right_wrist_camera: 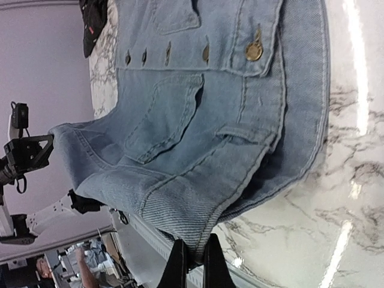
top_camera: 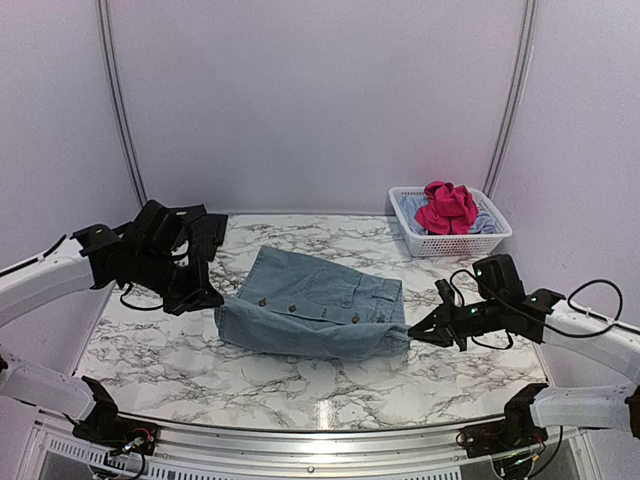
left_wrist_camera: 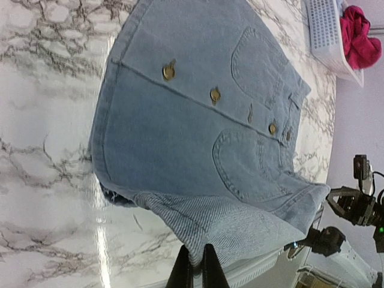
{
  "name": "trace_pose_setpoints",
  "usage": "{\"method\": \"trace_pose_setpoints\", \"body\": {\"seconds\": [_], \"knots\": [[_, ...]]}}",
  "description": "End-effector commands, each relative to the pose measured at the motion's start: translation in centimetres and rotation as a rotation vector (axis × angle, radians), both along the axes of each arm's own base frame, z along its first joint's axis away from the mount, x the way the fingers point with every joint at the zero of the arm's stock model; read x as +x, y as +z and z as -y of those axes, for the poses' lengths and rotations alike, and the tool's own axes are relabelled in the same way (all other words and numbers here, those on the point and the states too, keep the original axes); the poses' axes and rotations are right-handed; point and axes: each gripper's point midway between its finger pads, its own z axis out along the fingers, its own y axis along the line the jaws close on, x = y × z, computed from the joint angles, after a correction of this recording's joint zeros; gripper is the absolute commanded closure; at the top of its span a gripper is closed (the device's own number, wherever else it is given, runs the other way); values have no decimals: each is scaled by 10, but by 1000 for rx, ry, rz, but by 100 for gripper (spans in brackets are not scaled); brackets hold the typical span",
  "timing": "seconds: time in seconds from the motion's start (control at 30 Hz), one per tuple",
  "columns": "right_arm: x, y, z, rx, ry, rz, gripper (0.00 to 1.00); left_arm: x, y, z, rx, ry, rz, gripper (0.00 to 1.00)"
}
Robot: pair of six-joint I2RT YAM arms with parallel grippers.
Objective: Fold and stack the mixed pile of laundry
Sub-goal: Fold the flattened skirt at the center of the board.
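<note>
Top external view: the denim garment (top_camera: 310, 305) lies in the middle of the marble worktop (top_camera: 150, 352), while more of the laundry, a pink-red garment (top_camera: 447, 207) among it, sits in the white basket (top_camera: 455, 243) at about 1 o'clock. The denim's long axis runs from 9 to about 4 o'clock, its button row along that line. The left fingers (top_camera: 210, 297) meet the 9 o'clock end of the near edge and the right fingers (top_camera: 420, 330) the 4 o'clock end. Both look closed narrow on the cloth.

Left wrist view: the left fingers (left_wrist_camera: 182, 273) are pinched nearly shut on a corner of the denim (left_wrist_camera: 198, 120), which rises off the worktop toward them. Buttons and two pockets face up, and the narrower end points away toward the other arm. The basket (left_wrist_camera: 327, 30) shows at 1 o'clock.

Right wrist view: the right fingers (right_wrist_camera: 178, 267) are likewise narrow, gripping a double-stitched edge of the denim (right_wrist_camera: 198, 120). A banded end with a single brass button lies closest, so I judge the waist points toward the right arm.

The step in hand looks like the first fold of this piece, with the near long edge held at both ends. Next, both arms should probably carry that edge toward 12 o'clock together, at matched height and pace, lay it on the far edge, then let go.
</note>
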Motion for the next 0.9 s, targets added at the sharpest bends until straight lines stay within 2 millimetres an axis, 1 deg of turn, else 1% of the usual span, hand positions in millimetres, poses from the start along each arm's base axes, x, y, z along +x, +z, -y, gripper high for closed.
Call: {"method": "trace_pose_setpoints", "body": {"seconds": [0.0, 0.03, 0.13, 0.2, 0.27, 0.3, 0.37, 0.47, 0.53, 0.63, 0.73, 0.8, 0.87], "knots": [[39, 5, 4, -29, 18, 40, 100, 49, -4, -4, 126, -38, 49, 100], [53, -1, 7, -50, 8, 33, 100, 62, -3, -3, 138, -38, 60, 100], [88, -6, 14, -81, -3, 54, 100, 99, -14, 1, 186, -42, 67, 100], [110, -13, 21, -114, -8, 58, 100, 121, -33, 4, 218, -45, 47, 100], [127, -22, 24, -150, 9, 59, 100, 140, -51, 8, 231, -50, 43, 100], [134, -27, 25, -168, 17, 58, 100, 148, -58, 11, 229, -52, 41, 100], [146, -41, 25, -200, 36, 51, 100, 162, -80, 18, 242, -67, 19, 100], [157, -66, 21, -216, 73, 28, 100, 170, -112, 24, 254, -82, -21, 100], [157, -84, 18, -220, 93, -1, 100, 166, -131, 24, 263, -89, -54, 100], [148, -99, 13, -221, 122, -25, 100, 146, -149, 15, 275, -92, -103, 100], [128, -103, -2, -210, 166, -41, 100, 118, -152, 1, 281, -88, -126, 100], [109, -100, -16, -200, 207, -48, 100, 95, -148, -10, 279, -80, -139, 100], [87, -92, -22, -180, 229, -57, 100, 76, -137, -18, 255, -70, -134, 100]]}}
